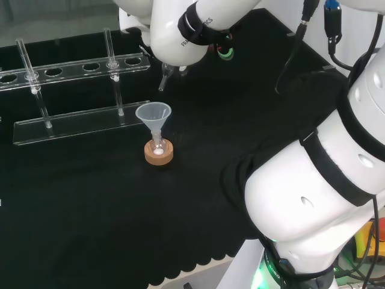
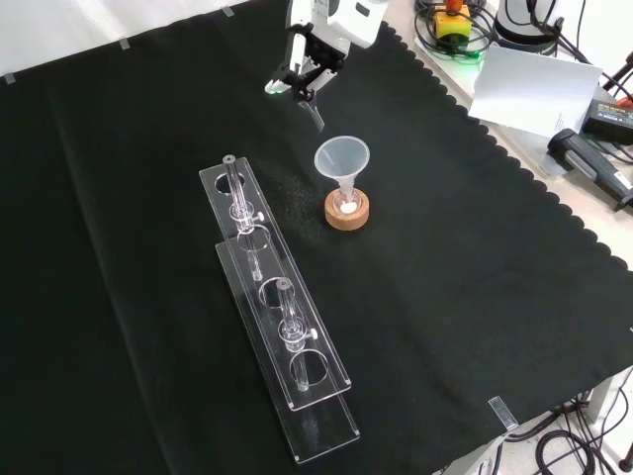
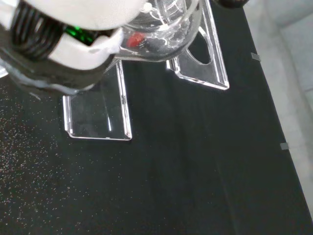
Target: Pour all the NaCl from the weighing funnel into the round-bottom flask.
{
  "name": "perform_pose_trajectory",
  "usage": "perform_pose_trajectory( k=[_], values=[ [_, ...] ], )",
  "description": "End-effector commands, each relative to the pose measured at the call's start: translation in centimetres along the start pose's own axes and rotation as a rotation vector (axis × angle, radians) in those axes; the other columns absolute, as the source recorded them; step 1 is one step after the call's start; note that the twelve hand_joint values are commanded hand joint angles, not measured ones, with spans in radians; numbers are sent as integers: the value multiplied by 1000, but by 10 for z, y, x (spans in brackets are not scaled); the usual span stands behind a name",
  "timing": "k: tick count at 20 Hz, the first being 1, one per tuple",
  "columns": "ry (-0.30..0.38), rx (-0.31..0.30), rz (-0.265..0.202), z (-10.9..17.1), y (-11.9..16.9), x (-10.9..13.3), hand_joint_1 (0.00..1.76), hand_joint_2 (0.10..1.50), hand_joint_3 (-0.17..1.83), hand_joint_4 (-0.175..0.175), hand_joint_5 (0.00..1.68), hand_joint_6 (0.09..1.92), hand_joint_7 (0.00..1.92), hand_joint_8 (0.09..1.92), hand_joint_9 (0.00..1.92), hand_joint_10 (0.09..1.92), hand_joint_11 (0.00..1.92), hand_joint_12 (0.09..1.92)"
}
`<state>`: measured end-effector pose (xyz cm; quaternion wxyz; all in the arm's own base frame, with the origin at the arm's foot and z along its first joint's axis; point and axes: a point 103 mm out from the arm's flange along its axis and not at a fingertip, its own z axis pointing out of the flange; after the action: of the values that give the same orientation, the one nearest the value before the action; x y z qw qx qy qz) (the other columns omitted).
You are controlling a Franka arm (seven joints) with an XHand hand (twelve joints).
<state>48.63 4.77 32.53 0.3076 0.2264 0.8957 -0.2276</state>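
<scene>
Hand clamped on weighing funnel at far side of tabletop in front view, flask with funnel on cork ring just nearer, white powder inside, rack left

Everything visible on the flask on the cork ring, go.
The round-bottom flask is small, clear glass and hard to make out. It sits upright in a tan cork ring on the black cloth, beside the clear tube rack. A clear plastic funnel stands in its neck, wide mouth up. A small white patch shows at the flask's bottom. The hand is apart from it, not touching.
</scene>
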Motion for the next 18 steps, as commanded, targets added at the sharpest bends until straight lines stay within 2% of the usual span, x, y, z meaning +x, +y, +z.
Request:
perform_pose_trajectory(
  k=[1, 10, 18],
  values=[
    [33, 1, 84, 6, -2, -5, 1163, 513, 776, 175, 1547, 187, 1798, 87, 1278, 107, 0, 1602],
    [76, -3, 222, 15, -7, -11, 1162, 513, 776, 175, 1545, 193, 1800, 87, 1283, 106, 0, 1608],
    [119, -6, 311, 24, -10, -8, 1162, 513, 778, 175, 1543, 198, 1802, 87, 1285, 105, 0, 1612]
  ],
)
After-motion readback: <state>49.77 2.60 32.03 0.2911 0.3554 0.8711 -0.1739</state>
